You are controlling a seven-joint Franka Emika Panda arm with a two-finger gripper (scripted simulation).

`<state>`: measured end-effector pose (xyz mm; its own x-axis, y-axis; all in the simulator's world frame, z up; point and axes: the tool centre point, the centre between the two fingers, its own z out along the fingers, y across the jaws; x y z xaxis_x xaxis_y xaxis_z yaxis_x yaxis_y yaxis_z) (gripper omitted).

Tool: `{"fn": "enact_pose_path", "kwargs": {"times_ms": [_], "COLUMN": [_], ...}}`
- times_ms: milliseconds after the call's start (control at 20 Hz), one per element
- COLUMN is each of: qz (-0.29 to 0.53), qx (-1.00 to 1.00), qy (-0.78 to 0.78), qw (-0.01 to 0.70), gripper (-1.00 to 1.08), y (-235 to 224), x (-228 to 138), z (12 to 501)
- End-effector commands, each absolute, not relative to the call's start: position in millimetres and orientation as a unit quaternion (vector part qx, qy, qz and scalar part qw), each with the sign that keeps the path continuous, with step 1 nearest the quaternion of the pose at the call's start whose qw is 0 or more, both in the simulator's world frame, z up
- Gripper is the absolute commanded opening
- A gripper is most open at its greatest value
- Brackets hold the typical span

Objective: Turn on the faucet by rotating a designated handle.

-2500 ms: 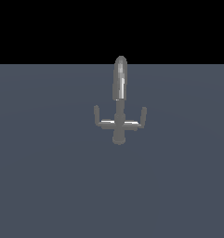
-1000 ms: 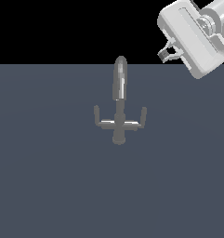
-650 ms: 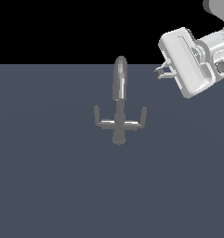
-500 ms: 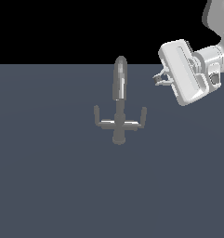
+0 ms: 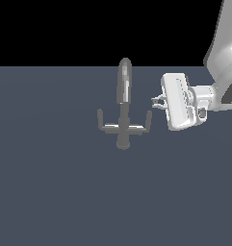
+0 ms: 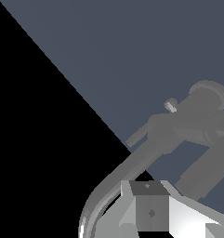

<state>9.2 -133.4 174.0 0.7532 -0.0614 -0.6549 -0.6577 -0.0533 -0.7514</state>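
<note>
Beside the handle (image 5: 147, 120), hand (image 5: 157, 101) apart, grip state unclear, faucet (image 5: 123, 105) unlabelled

The faucet (image 5: 123, 111) is mid grey all over, with a paler, shiny streak running down its arched spout; its handle (image 5: 140, 124) is the same flat grey as the crossbar. The worktop (image 5: 55, 182) is a plain dark slate blue with no pattern, under a solid black background. The gripper (image 5: 157, 101) is glossy white with small dark grey jaws; the wrist view shows a darker grey block on its white body (image 6: 150, 209)
</note>
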Motion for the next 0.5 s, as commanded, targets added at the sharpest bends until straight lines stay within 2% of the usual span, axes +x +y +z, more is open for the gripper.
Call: {"fn": "enact_pose_path", "kwargs": {"times_ms": [0, 450], "qz": [0.241, 0.255], "qx": [-0.667, -0.627], "qy": [0.268, 0.280], "qw": [0.652, 0.681], "gripper": [-1.00, -1.00], "y": [-130, -119], "x": [14, 22], "z": [161, 133]}}
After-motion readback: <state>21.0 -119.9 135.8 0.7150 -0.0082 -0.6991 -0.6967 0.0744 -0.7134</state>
